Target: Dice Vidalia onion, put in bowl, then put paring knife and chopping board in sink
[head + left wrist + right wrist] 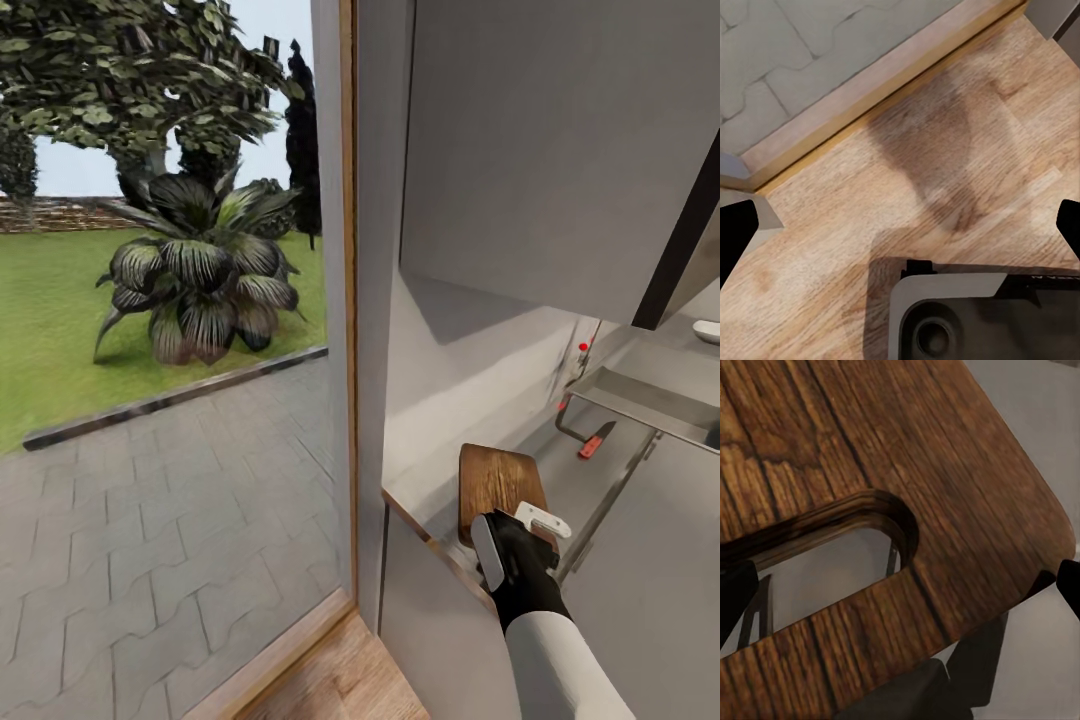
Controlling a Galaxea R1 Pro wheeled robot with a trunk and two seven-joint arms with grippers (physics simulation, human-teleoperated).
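Observation:
The dark brown chopping board [493, 482] lies at the near end of the grey countertop [580, 480]. My right gripper [515, 530] is open at the board's near end, one finger on each side. In the right wrist view the board's handle slot [832, 547] sits just in front, with a dark fingertip [735, 600] at each edge of the picture. The red-handled paring knife [596, 441] lies on the countertop beyond the board, beside the grey metal sink [645, 402] and its red tap knob [583, 346]. The white bowl [708, 331] shows at the right edge. My left gripper [900, 225] hangs open over the wood floor. The onion is out of view.
A tall glass pane with a wooden frame [347, 300] stands left of the counter, with paving and a garden outside. A grey wall cabinet [560, 150] hangs over the countertop. Grey lower cabinet fronts [650, 580] run below it. The robot's base [975, 315] is on the pale wood floor [945, 150].

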